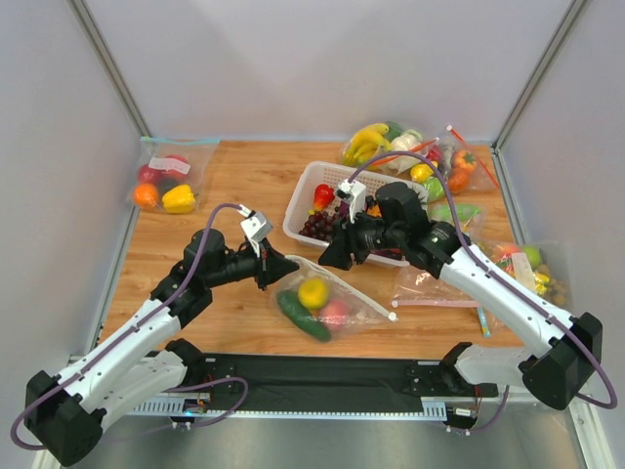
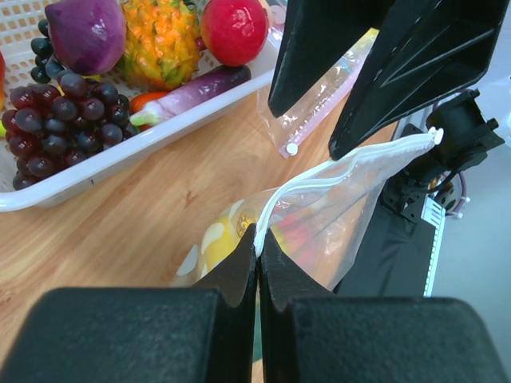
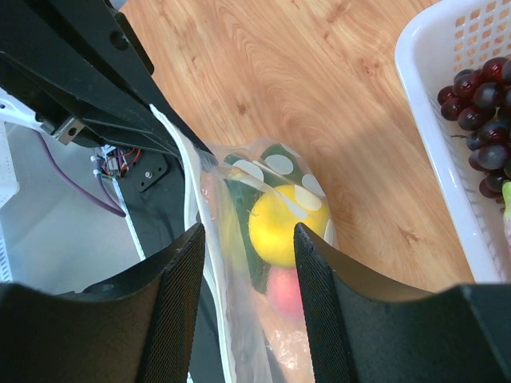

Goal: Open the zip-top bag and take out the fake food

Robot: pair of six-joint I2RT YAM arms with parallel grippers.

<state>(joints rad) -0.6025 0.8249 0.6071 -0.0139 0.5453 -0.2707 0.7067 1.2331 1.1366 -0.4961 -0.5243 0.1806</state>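
Quick breakdown of this moment for anyone following along. The left gripper [image 2: 258, 239] was fully closed, its fingertips pinching one end of the white zip strip [image 2: 391, 148] of the zip-top bag [image 1: 356, 305]. From that pinch the strip curved up and off to the right of the left fingers. The right gripper [image 3: 249, 235] had its fingers about halfway apart, with the bag's upper edge and the fake food [image 3: 287, 223] showing down through the gap. Nothing looked clamped in them, though it was hard to say whether either pad was brushing the plastic.

The bag hung from the left fingertips, its body below them. The white basket [image 1: 305, 195] was off behind the right fingers, apart from the bag.

On handling, it looked like thin, floppy film, probably slippery, and sure to sag or bunch wherever it wasn't supported. The only firm part was the zip strip, so the smart place for the right fingers seemed to be the opposite lip of that strip, close to the left pinch, so the two sides could be peeled apart. The cucumber [image 1: 302, 317], yellow fruit [image 1: 313, 291] and peach [image 1: 335, 311] were likely light hollow plastic, but round enough to roll and drag the bag around.

As for direction, the bag's long axis followed the zip line, starting at the left fingertips and slanting away to the far end of the strip. The belly hung on the side away from the right fingers, and the cucumber lay roughly along that same line.
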